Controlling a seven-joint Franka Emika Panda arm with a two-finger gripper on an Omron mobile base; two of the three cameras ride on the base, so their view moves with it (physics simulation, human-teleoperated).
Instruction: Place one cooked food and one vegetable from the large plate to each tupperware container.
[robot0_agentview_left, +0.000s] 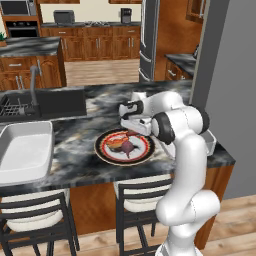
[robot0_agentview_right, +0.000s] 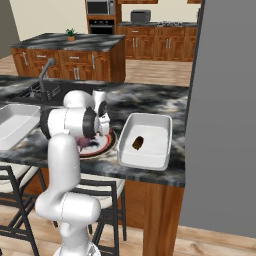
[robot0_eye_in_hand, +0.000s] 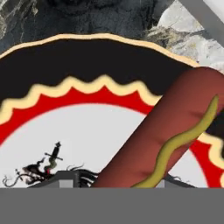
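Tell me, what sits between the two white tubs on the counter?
The large plate with food, seen in the left base view, lies between the left tupperware container and the right tupperware container. The arm's gripper hangs over it.

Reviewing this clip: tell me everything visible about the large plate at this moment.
The large plate is round, with a dark outer rim edged in a wavy cream line, a red-orange band and a white centre bearing a small dark drawing. It lies flat on the dark marbled counter, between the two white tupperware containers. On it lie a dark purple vegetable and a reddish-brown sausage with a yellow squiggle. The gripper hangs low over its far side.
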